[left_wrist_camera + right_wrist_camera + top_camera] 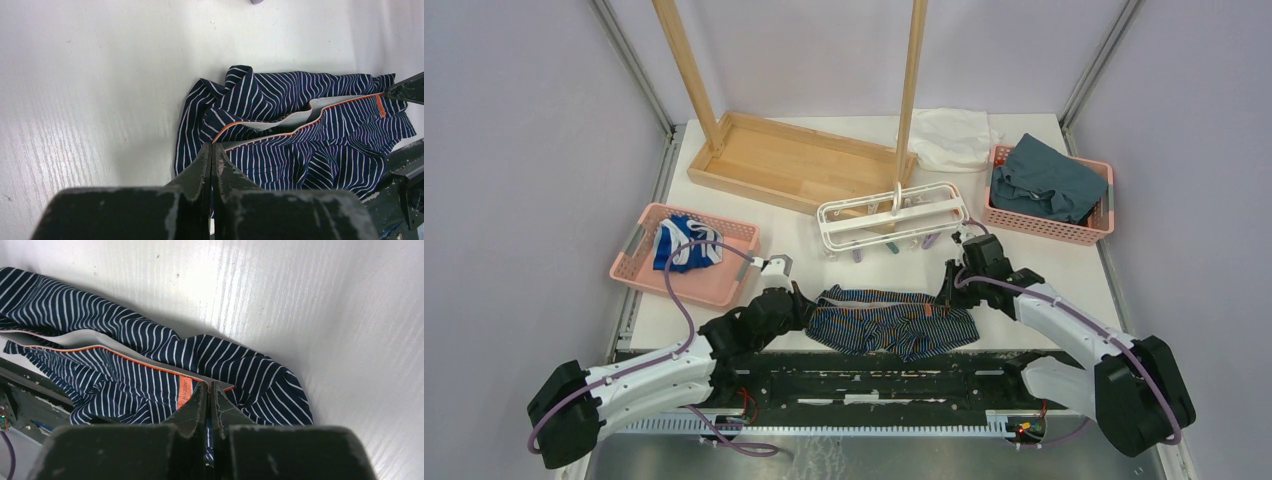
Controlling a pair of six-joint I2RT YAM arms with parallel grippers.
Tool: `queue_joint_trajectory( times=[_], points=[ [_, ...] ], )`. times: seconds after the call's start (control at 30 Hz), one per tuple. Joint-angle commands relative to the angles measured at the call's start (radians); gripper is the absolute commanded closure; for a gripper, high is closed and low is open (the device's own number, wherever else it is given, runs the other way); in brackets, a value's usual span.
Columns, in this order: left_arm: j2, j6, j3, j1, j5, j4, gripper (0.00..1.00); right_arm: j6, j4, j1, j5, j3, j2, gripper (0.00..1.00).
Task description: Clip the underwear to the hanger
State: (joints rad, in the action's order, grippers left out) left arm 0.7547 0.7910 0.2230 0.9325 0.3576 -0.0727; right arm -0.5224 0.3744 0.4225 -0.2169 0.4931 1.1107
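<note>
Underwear (894,322) lies crumpled at the near edge of the table (1044,275), in front of the hanger (894,215) and between the two arms. At its left end the left gripper (211,146) has its jaws pressed together, pinching the orange-trimmed waistband. At the right end the right gripper (208,385) is likewise closed on the waistband, just beside the orange label (184,392).

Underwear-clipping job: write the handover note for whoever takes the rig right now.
Left gripper: shut on the underwear, at the orange-trimmed waistband's left end.
Right gripper: shut on the waistband beside the orange label.
Underwear lies at the near edge of the table, between the arms. The hanger sits beyond it, with nothing on its clips.
Done: both ends gripped.
Left: lift, carry to the hanger, clip.
</note>
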Motion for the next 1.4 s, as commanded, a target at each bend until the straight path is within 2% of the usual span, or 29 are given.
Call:
queue_joint_trajectory(
  times=[0.0,0.27,0.43,0.53,0.67,0.9,1.07,1.17,1.2,1.37],
  points=[
    [0.002,-0.008,0.005,-0.004,0.01,0.041,0.97,0.01,-0.015,-0.004,0.013,0.022,-0.067,0.98],
    [-0.022,-0.035,0.05,-0.035,0.044,0.019,0.97,0.046,-0.044,-0.004,0.159,0.031,-0.253,1.0],
    [-0.008,-0.082,0.076,-0.126,0.005,0.039,0.97,0.005,-0.263,-0.004,0.355,-0.086,-0.42,1.0],
    [-0.014,-0.097,0.06,-0.15,-0.036,0.061,0.97,-0.073,-0.33,-0.005,0.404,-0.16,-0.514,1.0],
    [-0.042,-0.077,0.0,-0.149,-0.092,0.079,0.97,-0.202,-0.222,-0.005,0.392,-0.214,-0.607,1.0],
    [-0.111,0.073,-0.141,-0.149,-0.204,0.124,0.97,-0.385,0.04,-0.004,0.368,-0.252,-0.732,0.98],
    [-0.125,0.129,-0.175,-0.149,-0.252,0.139,0.97,-0.419,0.155,-0.004,0.324,-0.237,-0.72,0.91],
    [-0.12,0.121,-0.162,-0.15,-0.257,0.125,0.97,-0.412,0.181,-0.004,0.284,-0.229,-0.701,0.83],
    [-0.12,0.115,-0.155,-0.149,-0.258,0.123,0.95,-0.406,0.19,-0.004,0.274,-0.224,-0.695,0.81],
    [-0.11,0.053,-0.077,-0.15,-0.248,0.11,0.6,-0.392,0.223,-0.004,0.249,-0.213,-0.698,0.68]
  ],
)
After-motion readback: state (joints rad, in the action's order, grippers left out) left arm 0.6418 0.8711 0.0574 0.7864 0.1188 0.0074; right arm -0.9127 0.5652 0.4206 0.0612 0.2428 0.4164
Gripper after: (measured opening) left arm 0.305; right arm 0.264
